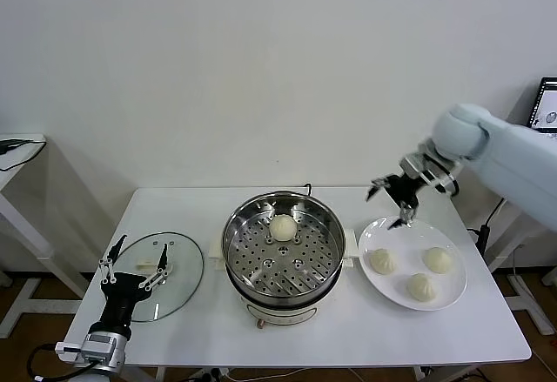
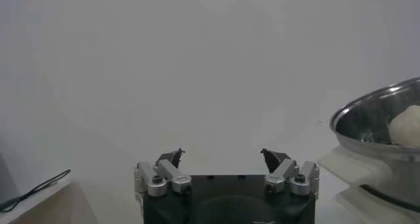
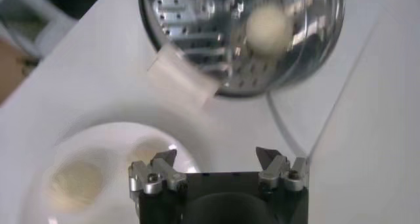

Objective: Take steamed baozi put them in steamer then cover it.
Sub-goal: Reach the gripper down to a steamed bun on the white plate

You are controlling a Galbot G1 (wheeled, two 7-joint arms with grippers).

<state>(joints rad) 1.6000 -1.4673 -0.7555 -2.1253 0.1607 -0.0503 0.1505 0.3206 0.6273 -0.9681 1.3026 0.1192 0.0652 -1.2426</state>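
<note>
The right tool [image 1: 389, 197] hovered open and empty above the desk [image 1: 470, 321], right of the steamer [image 1: 283, 251] — just over the white plate's far rim. One steamed baozi [image 1: 283, 226] sat on the steamer's perforated tray, toward the back wall. Three more baozi [image 1: 383, 261] rested on the plate, apart from one another. The glass cover [image 1: 178, 291] lay flat on the desk left of the steamer. The left tool [image 1: 135, 263] hung near the cover's front edge — its fingers spread, gripping nothing.
</note>
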